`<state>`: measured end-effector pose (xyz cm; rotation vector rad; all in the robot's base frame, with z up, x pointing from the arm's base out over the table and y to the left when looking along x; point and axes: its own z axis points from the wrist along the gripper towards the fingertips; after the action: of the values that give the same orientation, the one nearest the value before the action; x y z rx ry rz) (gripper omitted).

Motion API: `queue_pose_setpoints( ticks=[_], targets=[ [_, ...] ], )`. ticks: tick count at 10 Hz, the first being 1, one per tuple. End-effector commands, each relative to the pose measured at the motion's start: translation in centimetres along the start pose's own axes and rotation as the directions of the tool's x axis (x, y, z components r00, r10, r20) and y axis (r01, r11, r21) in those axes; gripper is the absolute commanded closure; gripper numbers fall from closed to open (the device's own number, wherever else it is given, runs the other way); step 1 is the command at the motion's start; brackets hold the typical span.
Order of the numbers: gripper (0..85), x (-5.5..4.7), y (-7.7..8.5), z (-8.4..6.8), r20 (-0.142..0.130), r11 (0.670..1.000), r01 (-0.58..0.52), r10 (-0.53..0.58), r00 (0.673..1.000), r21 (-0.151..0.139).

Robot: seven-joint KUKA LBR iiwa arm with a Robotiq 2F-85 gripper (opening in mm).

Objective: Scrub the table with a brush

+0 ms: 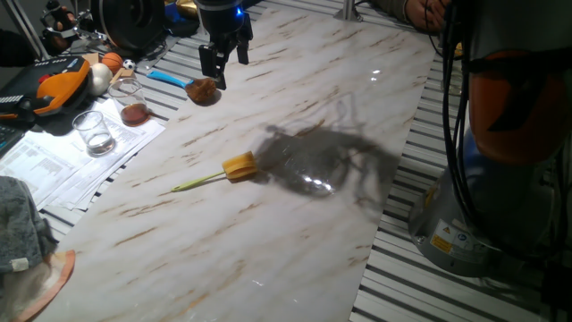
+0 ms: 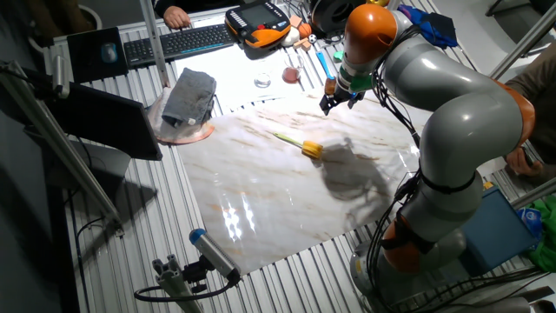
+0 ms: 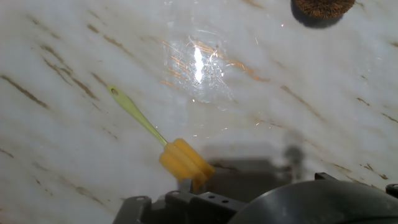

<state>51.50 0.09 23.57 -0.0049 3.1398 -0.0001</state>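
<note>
The pincer (image 1: 222,61) hangs released and empty above the desk's (image 1: 295,233) far edge, while the brush (image 1: 223,172) lies flat mid-desk, nearer than the pincer and well apart, its handle running leftward from its head.

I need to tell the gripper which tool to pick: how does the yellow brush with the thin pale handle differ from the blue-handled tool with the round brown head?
The yellow block-headed brush has a thin pale green stick handle; the blue-handled tool has a round brown head. The brush lies alone mid-table, while the blue tool sits at the table's edge, partly off it, nearer the gripper. Both lie flat, untouched.
</note>
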Motion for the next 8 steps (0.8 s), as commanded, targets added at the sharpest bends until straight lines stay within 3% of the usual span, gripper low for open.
queue_pose_setpoints(
  ticks=[1,8],
  targets=[
    [85.0,0.01,-0.02,-0.02,-0.287,0.983,0.183,-0.174,0.942,0.006],
    [85.0,0.04,-0.05,-0.02,-0.282,0.982,0.188,-0.179,0.942,0.003]
  ],
)
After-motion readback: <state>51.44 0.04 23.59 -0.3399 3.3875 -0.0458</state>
